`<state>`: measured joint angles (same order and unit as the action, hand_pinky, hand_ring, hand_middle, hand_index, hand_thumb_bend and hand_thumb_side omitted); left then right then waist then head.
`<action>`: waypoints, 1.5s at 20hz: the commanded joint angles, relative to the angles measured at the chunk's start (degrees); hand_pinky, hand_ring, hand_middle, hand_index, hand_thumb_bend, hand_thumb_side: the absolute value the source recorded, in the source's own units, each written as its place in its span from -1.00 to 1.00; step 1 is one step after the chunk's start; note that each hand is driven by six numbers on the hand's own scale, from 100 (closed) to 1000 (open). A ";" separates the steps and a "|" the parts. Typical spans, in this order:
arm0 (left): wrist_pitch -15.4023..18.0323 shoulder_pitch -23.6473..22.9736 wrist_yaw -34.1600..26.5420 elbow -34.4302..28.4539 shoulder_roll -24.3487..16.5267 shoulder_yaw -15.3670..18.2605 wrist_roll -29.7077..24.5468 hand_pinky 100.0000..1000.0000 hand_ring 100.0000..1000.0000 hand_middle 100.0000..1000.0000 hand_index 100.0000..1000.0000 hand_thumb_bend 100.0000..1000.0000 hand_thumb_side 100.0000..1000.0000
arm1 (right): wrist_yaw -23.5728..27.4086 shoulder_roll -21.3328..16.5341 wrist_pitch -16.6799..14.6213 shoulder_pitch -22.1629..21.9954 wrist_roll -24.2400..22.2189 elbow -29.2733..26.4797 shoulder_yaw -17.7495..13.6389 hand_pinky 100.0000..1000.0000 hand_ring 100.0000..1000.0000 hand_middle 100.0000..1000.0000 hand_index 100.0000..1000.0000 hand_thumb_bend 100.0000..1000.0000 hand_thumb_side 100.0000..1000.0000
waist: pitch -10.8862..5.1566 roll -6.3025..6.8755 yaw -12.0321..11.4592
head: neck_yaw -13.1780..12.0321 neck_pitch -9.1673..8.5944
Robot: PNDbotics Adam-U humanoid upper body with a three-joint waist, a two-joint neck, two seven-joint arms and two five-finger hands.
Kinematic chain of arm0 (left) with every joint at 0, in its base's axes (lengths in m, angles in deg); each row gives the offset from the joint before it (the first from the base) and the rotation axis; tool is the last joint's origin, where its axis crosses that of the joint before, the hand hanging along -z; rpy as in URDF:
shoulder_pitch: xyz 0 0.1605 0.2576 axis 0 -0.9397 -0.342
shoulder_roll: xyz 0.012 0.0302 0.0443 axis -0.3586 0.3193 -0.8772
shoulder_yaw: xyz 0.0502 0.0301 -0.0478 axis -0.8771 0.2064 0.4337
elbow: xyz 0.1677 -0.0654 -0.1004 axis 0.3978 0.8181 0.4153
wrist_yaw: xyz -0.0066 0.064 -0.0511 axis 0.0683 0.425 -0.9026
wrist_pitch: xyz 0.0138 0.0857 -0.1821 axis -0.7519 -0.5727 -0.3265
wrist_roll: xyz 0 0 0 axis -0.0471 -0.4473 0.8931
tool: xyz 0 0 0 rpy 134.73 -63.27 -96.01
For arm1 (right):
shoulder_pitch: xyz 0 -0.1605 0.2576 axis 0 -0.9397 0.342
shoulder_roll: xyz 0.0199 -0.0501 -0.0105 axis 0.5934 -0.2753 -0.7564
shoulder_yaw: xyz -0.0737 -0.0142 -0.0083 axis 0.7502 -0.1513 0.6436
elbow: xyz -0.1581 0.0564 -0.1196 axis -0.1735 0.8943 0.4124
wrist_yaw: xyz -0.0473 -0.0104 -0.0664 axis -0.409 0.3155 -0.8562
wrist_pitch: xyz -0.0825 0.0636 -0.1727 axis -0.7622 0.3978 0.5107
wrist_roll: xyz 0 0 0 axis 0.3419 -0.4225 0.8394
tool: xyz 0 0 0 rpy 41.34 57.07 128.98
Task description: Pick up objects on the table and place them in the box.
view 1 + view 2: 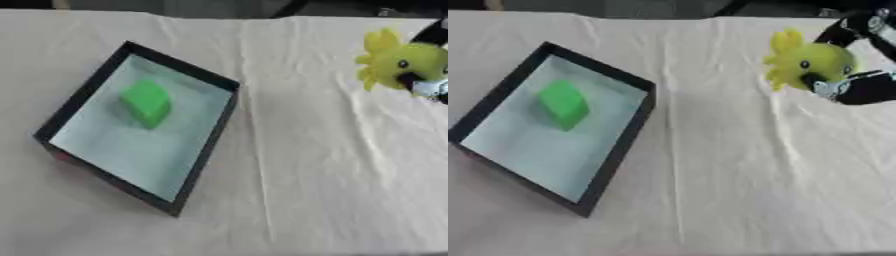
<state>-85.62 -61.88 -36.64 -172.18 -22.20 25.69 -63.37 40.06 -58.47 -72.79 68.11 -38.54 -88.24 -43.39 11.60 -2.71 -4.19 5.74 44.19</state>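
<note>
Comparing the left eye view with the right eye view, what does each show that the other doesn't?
Only the left eye view shows cloth left of the black box. Only the right eye view shows much of the right hand's fingers; the left eye catches just a sliver. Both show the green block in the box, and the hand curled around the yellow-green plush toy at far right.

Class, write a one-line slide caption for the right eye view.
Right hand grasps a yellow-green plush toy above the cloth; a green block lies in the black box.
</note>
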 commanded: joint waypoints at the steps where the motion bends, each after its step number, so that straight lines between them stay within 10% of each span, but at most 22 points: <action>1: 0.00 0.45 0.16 -0.73 -1.86 0.04 0.00 0.59 0.09 0.49 0.52 -0.26 0.25 | 2.43 -4.35 -1.01 4.58 0.41 -1.26 0.13 0.69 0.16 -0.13 0.25 -0.47 -0.97 | -1.28 0.02 -0.17 | 0.40 -0.07; 11: -0.15 0.53 0.07 -0.59 -2.12 -0.46 -0.35 0.59 0.09 0.49 0.52 -0.26 0.25 | 5.30 -2.30 0.15 25.95 -5.92 -1.27 8.09 0.68 0.16 -0.13 0.24 -0.42 -0.97 | -2.27 -0.40 -0.99 | 1.26 -0.07; 21: -0.23 0.47 -0.06 -0.47 -2.02 -0.55 -0.11 0.58 0.09 0.49 0.52 -0.25 0.24 | 3.11 9.72 6.87 42.16 -10.83 -0.25 14.48 0.67 0.15 -0.14 0.23 -0.43 -1.00 | -2.91 -0.55 -1.25 | 1.27 -0.07; 30: -0.27 0.36 -0.29 -0.32 -1.45 -0.53 0.30 0.58 0.09 0.50 0.52 -0.24 0.24 | -3.88 25.64 5.89 50.82 -13.86 7.67 19.68 0.67 0.13 -0.14 0.22 -0.49 -1.00 | -3.66 -0.15 -1.73 | 2.36 -0.07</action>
<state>-85.97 -61.90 -36.76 -171.84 -22.67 24.98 -63.26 37.41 -34.10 -66.65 117.65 -52.01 -81.71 -23.78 8.97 -3.30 -5.92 7.79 44.19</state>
